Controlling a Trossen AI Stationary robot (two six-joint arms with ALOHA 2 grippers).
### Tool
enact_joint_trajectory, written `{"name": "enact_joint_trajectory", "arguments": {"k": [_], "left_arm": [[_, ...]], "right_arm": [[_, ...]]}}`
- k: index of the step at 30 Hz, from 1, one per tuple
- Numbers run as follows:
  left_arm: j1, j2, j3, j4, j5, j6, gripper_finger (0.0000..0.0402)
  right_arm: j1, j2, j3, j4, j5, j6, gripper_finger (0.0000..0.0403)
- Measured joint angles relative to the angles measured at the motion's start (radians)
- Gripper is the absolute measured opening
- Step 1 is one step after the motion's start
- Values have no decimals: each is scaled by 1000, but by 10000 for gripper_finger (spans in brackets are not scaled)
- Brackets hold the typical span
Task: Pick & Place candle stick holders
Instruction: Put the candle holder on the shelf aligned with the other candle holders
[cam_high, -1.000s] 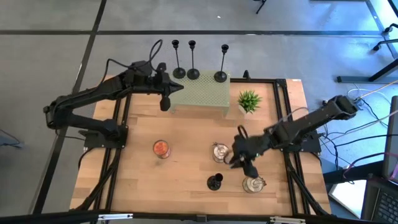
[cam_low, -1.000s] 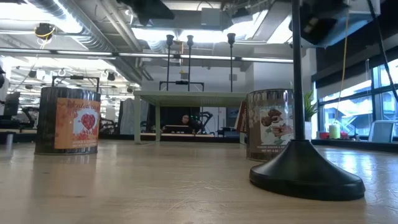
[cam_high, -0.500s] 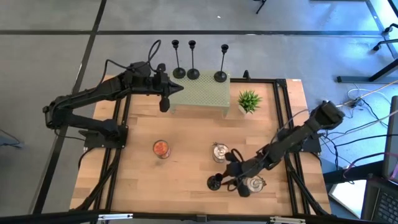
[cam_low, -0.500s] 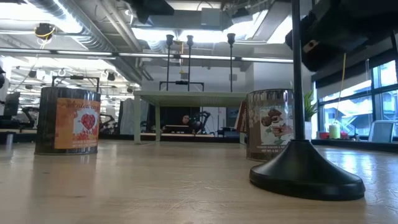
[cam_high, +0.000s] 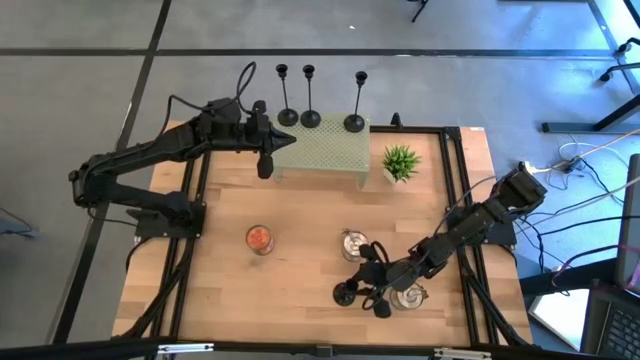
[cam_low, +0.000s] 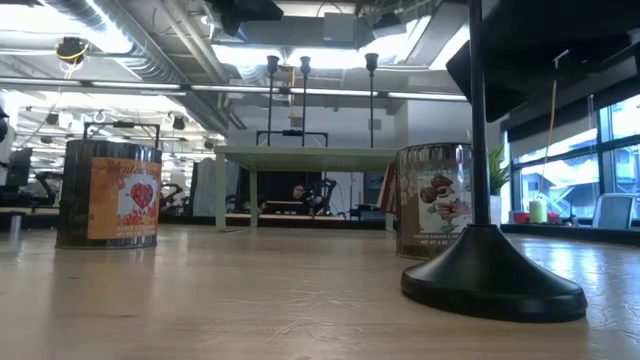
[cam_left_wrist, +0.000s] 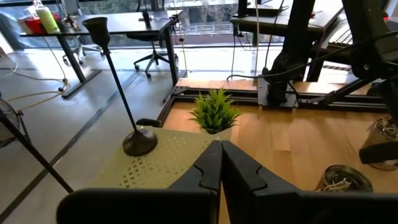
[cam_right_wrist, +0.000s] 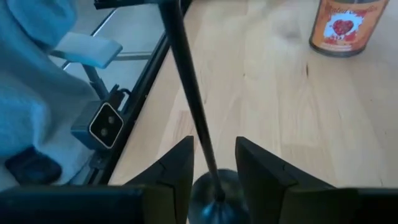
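Observation:
Three black candlestick holders (cam_high: 311, 119) stand on their round bases on the green perforated stand (cam_high: 325, 152) at the table's far side. The fourth holder (cam_high: 345, 294) stands on its base near the table's near edge; the low view shows its base (cam_low: 493, 275). My right gripper (cam_right_wrist: 212, 143) is open, with one finger on either side of this holder's stem (cam_right_wrist: 189, 93), well above the base, not touching it. My left gripper (cam_left_wrist: 221, 168) is shut and empty, over the stand's near left corner (cam_high: 266, 160).
An orange-labelled can (cam_high: 259, 239) stands on the left of the table's middle. Two metal cans (cam_high: 353, 244) (cam_high: 407, 296) stand close to the right arm and the fourth holder. A small green plant (cam_high: 400, 161) stands right of the stand.
My right gripper has gone down and toward the table's near left, to the fourth holder, and now has its fingers on either side of the stem. The holder has stayed where it was.

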Motion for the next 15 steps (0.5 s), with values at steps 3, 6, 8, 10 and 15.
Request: {"name": "enact_joint_trajectory", "arguments": {"k": [3, 6, 8, 10, 15], "left_arm": [[0, 0, 0, 0, 0, 0, 4], [0, 0, 0, 0, 0, 3, 2], [0, 0, 0, 0, 0, 12, 2], [0, 0, 0, 0, 0, 16, 3], [0, 0, 0, 0, 0, 17, 5]], "right_arm": [[0, 0, 0, 8, 21, 1, 107], [0, 0, 0, 9, 58, 2, 82], [-3, 0, 0, 6, 62, 22, 62], [-6, 0, 0, 5, 62, 48, 44], [-25, 0, 0, 8, 62, 81, 32]]}}
